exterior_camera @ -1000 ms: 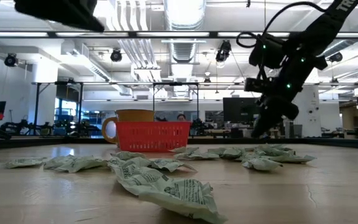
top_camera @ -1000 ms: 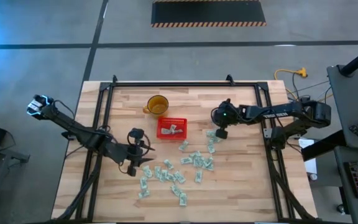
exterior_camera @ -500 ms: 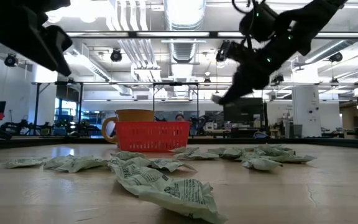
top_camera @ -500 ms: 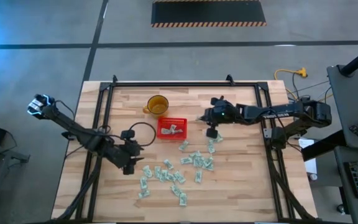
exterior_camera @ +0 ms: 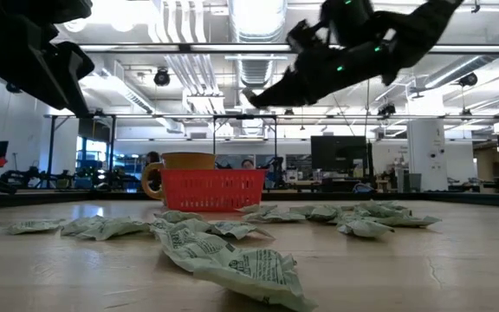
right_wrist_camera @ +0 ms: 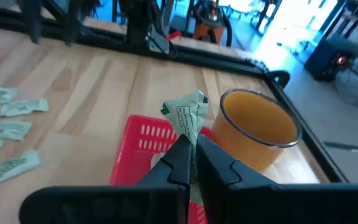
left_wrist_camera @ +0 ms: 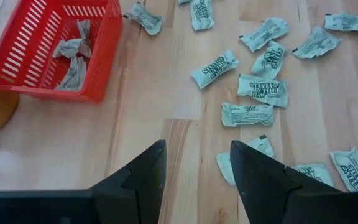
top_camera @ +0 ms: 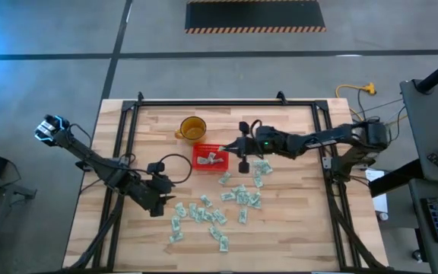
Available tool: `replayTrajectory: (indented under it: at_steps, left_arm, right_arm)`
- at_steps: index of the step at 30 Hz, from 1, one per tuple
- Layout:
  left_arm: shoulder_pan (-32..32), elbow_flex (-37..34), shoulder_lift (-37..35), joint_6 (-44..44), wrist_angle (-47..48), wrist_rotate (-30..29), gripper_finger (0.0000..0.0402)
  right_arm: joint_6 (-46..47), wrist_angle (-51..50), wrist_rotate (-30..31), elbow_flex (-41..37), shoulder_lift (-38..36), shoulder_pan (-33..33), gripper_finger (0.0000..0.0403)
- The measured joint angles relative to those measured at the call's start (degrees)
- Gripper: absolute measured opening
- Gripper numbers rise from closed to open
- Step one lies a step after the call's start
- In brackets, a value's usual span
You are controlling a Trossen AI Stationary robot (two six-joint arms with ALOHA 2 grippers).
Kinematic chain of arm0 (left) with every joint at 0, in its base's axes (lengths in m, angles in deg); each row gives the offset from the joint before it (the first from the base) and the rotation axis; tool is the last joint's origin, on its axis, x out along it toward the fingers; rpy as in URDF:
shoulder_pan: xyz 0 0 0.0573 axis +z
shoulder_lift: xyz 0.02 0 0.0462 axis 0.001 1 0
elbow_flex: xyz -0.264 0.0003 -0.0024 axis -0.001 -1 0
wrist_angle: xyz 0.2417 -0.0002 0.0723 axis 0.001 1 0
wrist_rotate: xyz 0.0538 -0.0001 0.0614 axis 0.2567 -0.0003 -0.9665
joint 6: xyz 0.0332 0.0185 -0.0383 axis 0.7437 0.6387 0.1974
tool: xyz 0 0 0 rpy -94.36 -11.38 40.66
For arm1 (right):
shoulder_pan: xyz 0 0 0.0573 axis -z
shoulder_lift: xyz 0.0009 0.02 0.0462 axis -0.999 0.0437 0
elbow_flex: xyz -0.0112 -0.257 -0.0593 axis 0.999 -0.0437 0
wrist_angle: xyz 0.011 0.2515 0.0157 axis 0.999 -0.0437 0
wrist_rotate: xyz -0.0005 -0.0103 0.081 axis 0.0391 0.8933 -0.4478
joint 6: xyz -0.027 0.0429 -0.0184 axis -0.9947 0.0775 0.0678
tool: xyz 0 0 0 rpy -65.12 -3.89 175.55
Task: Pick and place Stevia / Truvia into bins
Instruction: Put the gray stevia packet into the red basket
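Several pale green-and-white Stevia sachets (top_camera: 230, 199) lie flat and scattered on the wooden table, also in the low view (exterior_camera: 232, 256) and the left wrist view (left_wrist_camera: 260, 87). The red mesh basket (top_camera: 210, 157) stands beside the amber cup (top_camera: 192, 128), with a few crumpled sachets (left_wrist_camera: 72, 55) lying in it. My right gripper (top_camera: 224, 147) hovers over the basket's right rim, shut on one sachet (right_wrist_camera: 186, 113). My left gripper (left_wrist_camera: 196, 148) is open above bare wood, on the near-left side of the basket (left_wrist_camera: 48, 50). My right gripper pinches one sachet between its two fingers by one end (right_wrist_camera: 190, 132). The rest of the sachet sticks out past the fingertips. The fingers come from the table's right, slanting slightly down. The sachet (exterior_camera: 251, 94) is lifted clear, high above the basket (exterior_camera: 210, 191).
The amber cup (right_wrist_camera: 257, 127) stands just beyond the basket, toward the far-left. A black metal frame (top_camera: 211, 101) runs around the table's edges. Bare wood lies to the left of the basket and along the near edge (top_camera: 128, 243).
My right gripper has risen from the sachets on the basket's right, carrying one sachet. It has swung toward the table's left until it is over the basket's rim. My left arm has drawn back a little toward the near-left.
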Motion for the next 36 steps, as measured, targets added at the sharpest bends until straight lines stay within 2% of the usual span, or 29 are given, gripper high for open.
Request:
replayTrajectory:
  at_steps: [5,12,19,27,30,36]
  left_arm:
    - [0.0,0.0,-0.01,0.23,-0.03,0.0,0.0162]
    - [0.0,-0.19,0.0,0.43,0.01,0.0,0.0162]
    - [0.0,-0.41,-0.01,0.57,0.14,-0.02,0.0162]
    - [0.02,-1.76,0.0,0.06,-0.34,-0.91,0.0162]
    - [-0.03,-3.02,0.02,-0.05,-2.14,-0.83,0.0162]
    - [-0.17,-6.31,3.11,-0.11,-10.62,3.64,0.0162]
  right_arm:
    - [0.0,-3.49,0.0,7.27,8.22,0.18,0.0009]
    - [0.49,-17.28,0.0,17.59,14.88,0.27,0.0012]
    - [0.46,-21.99,-0.33,21.67,17.51,0.24,0.0071]
    - [-1.18,-27.29,-0.28,21.88,14.85,0.24,0.0138]
    - [-1.2,-31.01,-0.26,21.46,11.65,-0.03,0.0147]
    - [-1.3,-35.88,-0.33,18.56,5.85,-1.79,0.0142]
